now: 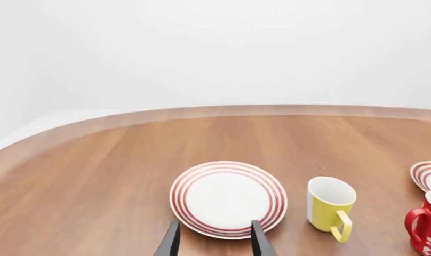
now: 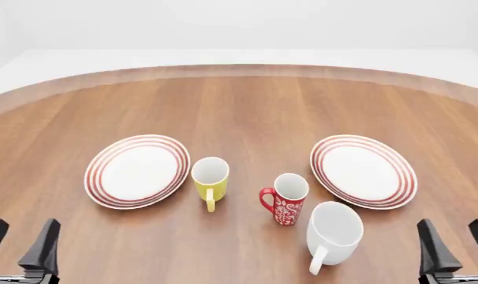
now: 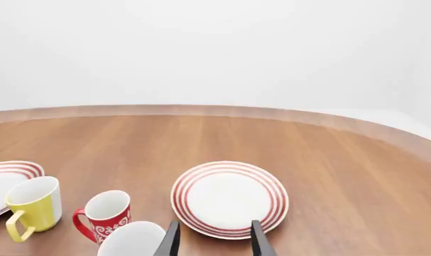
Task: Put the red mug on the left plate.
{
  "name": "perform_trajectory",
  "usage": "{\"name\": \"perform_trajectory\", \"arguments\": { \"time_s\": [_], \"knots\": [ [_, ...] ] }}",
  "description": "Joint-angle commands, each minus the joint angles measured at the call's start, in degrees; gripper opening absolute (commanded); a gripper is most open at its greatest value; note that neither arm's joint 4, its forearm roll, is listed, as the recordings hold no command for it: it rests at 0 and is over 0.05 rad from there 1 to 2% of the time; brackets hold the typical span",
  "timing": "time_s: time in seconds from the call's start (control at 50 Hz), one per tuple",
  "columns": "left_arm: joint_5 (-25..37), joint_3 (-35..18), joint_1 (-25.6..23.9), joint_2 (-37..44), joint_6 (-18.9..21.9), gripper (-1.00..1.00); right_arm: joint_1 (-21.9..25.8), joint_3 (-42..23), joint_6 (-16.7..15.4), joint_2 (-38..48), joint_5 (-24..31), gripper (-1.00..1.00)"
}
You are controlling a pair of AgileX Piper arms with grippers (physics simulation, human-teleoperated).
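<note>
Left tool [image 2: 19,244] and right tool [image 2: 454,244] low at near edge (jaws apart), red mug [image 2: 286,199] untouched.

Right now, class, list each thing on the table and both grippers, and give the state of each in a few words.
red mug: upright, empty, on the table, not on a plate.
yellow mug: upright, empty.
white mug: upright, empty.
left plate: flat, bare.
right plate: flat, bare.
left gripper: jaws open, holding nothing.
right gripper: jaws open, holding nothing.
</note>
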Motion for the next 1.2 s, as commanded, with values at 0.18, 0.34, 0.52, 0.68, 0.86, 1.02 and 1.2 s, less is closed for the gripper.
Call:
{"name": "perform_trajectory", "arguments": {
  "time_s": [0.18,0.34,0.52,0.68,0.86,1.02,1.2],
  "knots": [
    [0.1,-0.2,-0.3,0.0,0.4,1.00,0.3,-0.1,-0.2,0.2,-0.1,1.00],
    [-0.5,-0.4,-1.0,-0.1,1.7,1.00,0.3,-0.1,-0.2,0.2,-0.2,1.00],
    [-0.6,-0.5,-2.5,-0.1,2.7,1.00,0.6,-0.1,-0.3,0.1,-0.1,1.00],
    [-1.0,-1.5,-3.7,1.3,4.1,1.00,0.8,-0.1,-0.4,0.0,-0.2,1.00],
    [-2.9,-5.2,-6.1,6.9,4.0,1.00,1.0,-0.1,-0.4,0.0,-0.2,1.00],
    [-5.4,-8.1,-9.9,11.5,4.8,1.00,1.1,0.0,-0.6,0.1,-0.3,1.00],
    [-8.5,-11.6,-14.5,17.9,6.2,1.00,1.3,0.0,-0.7,0.1,-0.5,1.00]
  ]
}}
